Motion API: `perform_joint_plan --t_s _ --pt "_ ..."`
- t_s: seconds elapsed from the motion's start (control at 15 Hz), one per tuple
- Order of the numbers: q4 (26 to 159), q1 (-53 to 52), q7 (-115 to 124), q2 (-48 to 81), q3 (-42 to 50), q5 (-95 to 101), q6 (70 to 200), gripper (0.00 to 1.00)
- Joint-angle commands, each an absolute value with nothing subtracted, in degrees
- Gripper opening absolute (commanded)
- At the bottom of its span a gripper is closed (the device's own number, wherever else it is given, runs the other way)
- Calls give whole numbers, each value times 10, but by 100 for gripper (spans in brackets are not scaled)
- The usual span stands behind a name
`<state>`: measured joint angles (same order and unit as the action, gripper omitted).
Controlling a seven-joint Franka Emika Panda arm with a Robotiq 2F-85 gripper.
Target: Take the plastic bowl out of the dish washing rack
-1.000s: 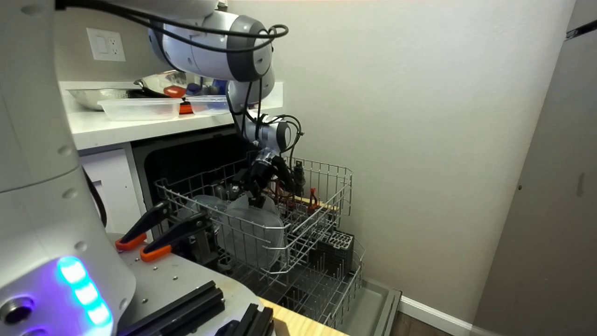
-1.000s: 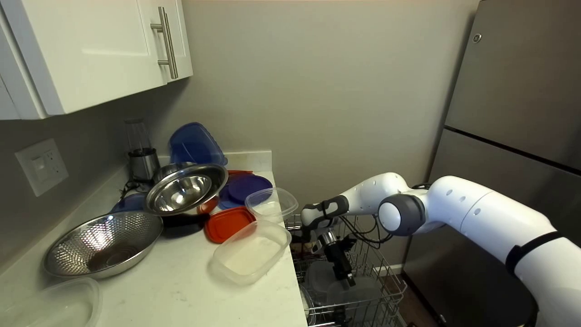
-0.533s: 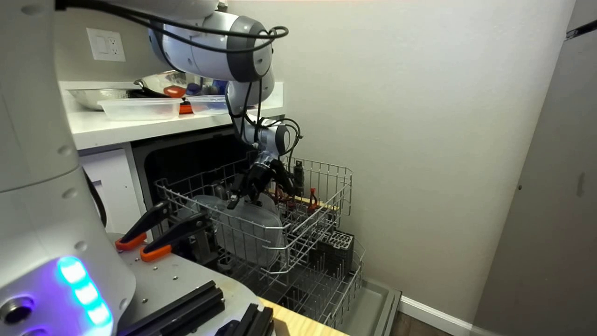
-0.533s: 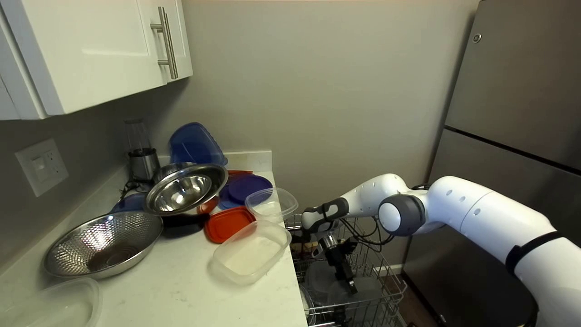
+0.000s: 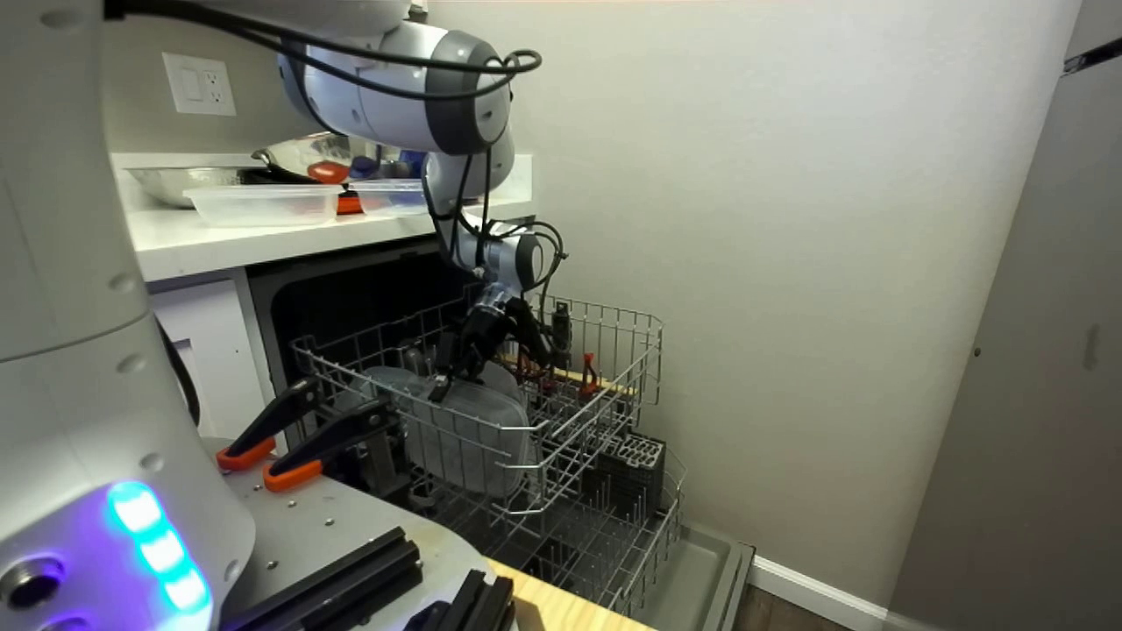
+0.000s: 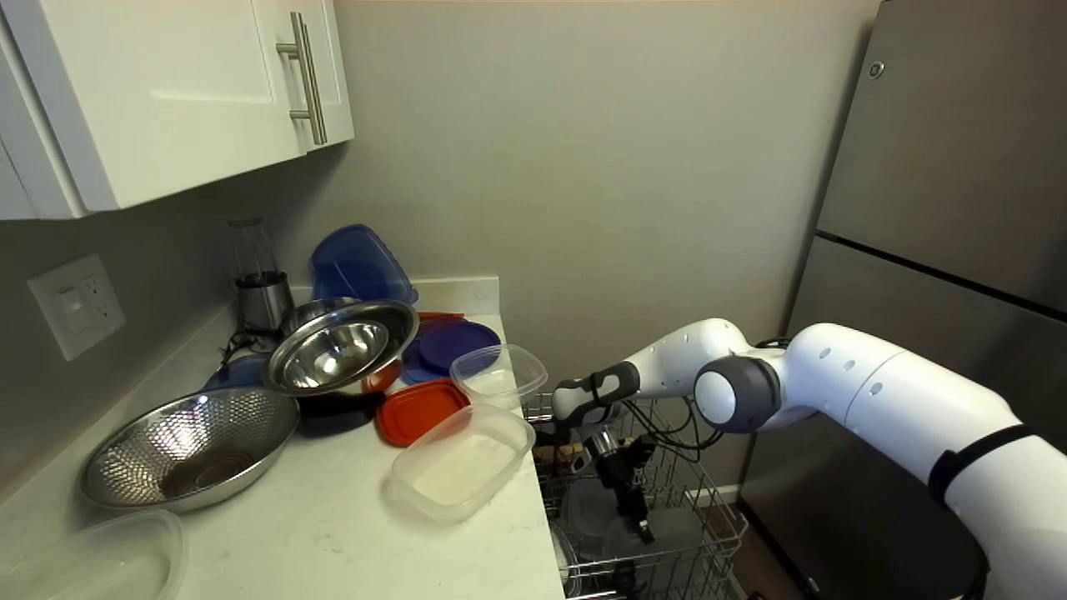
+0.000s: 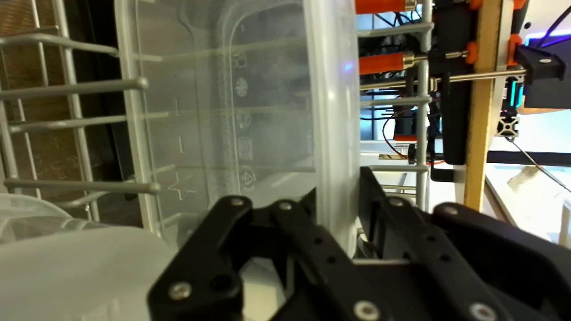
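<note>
The black Robotiq gripper (image 7: 338, 195) pinches the rim of the translucent plastic bowl (image 7: 272, 120), with a finger on each side of that edge in the wrist view. The bowl is in the upper dishwasher rack (image 5: 515, 428), among its wires, with moulded symbols showing in its plastic and a whitish plastic container (image 7: 80, 272) near it. On the white countertop (image 6: 325, 533), higher than the rack, are a perforated steel colander (image 6: 242, 417), a red lid (image 6: 417, 408), a round dark-blue lid (image 6: 458, 346) and a clear rectangular food container (image 6: 458, 475).
</note>
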<state>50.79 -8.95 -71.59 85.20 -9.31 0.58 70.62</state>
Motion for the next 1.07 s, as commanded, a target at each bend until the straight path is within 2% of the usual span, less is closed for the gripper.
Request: perform_joint_plan --t_s 0.0,0.47,1.0 --pt "483 -87 -697 852 -103 -2 653 0" --pt "341 -91 -578 846 -125 -62 458 1" --pt "282 -88 -459 840 -131 -135 463 1"
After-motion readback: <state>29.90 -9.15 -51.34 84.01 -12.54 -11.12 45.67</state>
